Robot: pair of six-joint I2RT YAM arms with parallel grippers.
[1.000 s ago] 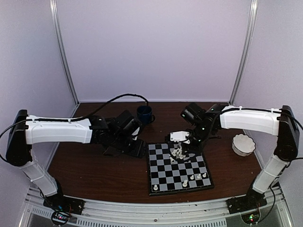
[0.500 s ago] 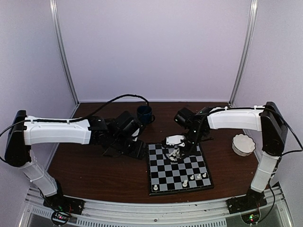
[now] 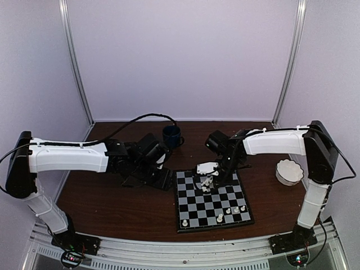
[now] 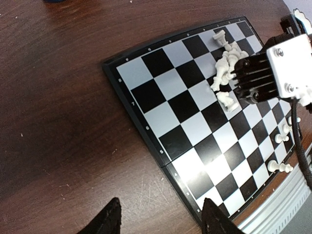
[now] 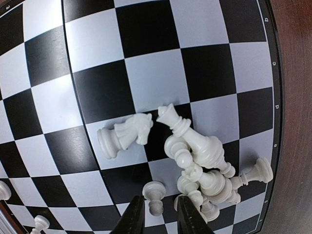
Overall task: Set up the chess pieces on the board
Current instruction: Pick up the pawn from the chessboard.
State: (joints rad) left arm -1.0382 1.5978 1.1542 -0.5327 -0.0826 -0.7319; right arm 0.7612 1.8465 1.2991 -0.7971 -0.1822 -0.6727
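Nearest, chess pieces (image 3: 230, 211) are stood along the board's (image 3: 194, 214) near edge; farther out the rest are heaped, the right gripper (image 5: 157, 214) narrowly parted around a pawn (image 5: 155, 192), nothing clamped. Neighbours could be scattered if clipped. A knight (image 5: 124, 134) is laid flat, axis along its row, head toward the heap (image 5: 204, 165); the left gripper (image 4: 161, 219) is held wide, empty.

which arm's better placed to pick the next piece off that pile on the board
Right. The right gripper hangs straight over the heap of toppled pieces, jaws slightly apart, a pawn showing between its fingertips. The left gripper sits open over the table, beside the board.
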